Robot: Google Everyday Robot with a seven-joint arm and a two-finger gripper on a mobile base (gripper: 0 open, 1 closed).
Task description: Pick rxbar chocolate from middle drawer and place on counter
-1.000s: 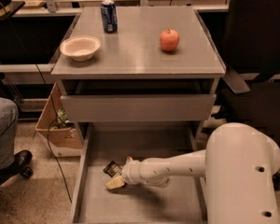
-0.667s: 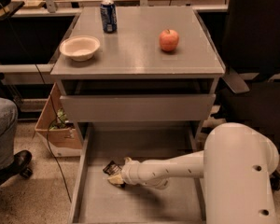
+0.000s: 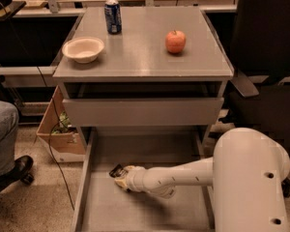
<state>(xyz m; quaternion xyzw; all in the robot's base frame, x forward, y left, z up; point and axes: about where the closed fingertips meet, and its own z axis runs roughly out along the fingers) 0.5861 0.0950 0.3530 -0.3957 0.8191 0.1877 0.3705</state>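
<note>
Reaching into middle drawer (image 3: 135, 212), hand (image 3: 119, 175) at rxbar chocolate (image 3: 116, 169); can't tell grip state. Shallow pinch could drop bar on lift.

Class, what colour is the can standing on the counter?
The can is blue, in the camera view; the gripper sits low in the middle drawer.

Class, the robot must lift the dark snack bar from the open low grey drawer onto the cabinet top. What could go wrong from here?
1. The gripper sits low in the wide grey metal middle drawer, at the small dark-wrapped rxbar chocolate; the flat bar may slip when lifted.
2. The flat grey front panel of the drawer above lies over the way up; the rising white arm may strike it.
</note>
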